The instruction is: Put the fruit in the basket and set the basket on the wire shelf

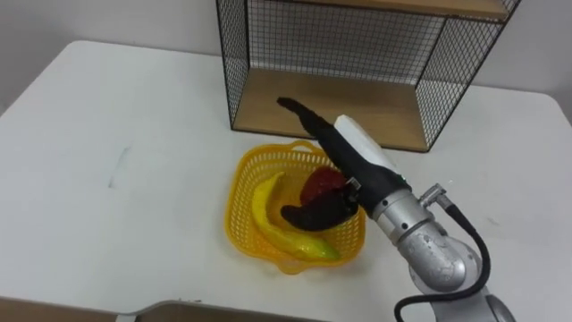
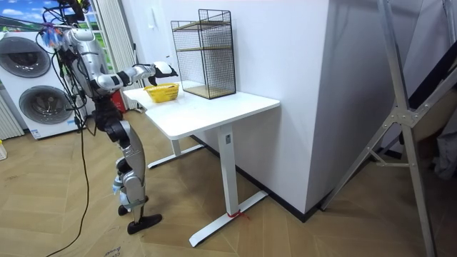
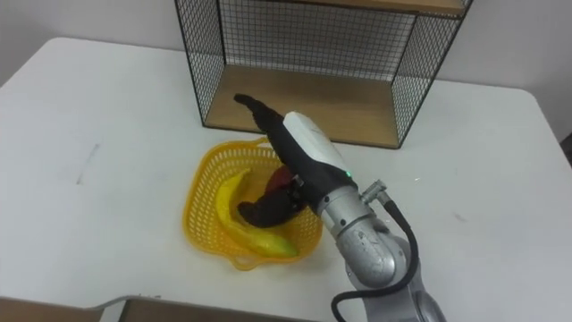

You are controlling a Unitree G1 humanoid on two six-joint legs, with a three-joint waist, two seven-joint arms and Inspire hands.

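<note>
On the table (image 1: pixel 116 152), just in front of the one wire shelf (image 1: pixel 357 112), you have one yellow basket (image 1: pixel 234 210) holding two fruits — one banana (image 1: pixel 268 210) and one red fruit (image 1: pixel 320 186). Your right robot hand (image 1: pixel 350 143) reaches over the basket's far side, fingers straight and pointing at the shelf, thumb low beside the red fruit — gripping nothing you can see.

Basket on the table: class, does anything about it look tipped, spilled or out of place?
Nothing stands out. The basket sits upright on the table before the wire shelf, with the banana and red fruit inside. The right robot hand reaches over it, fingers straight.
</note>
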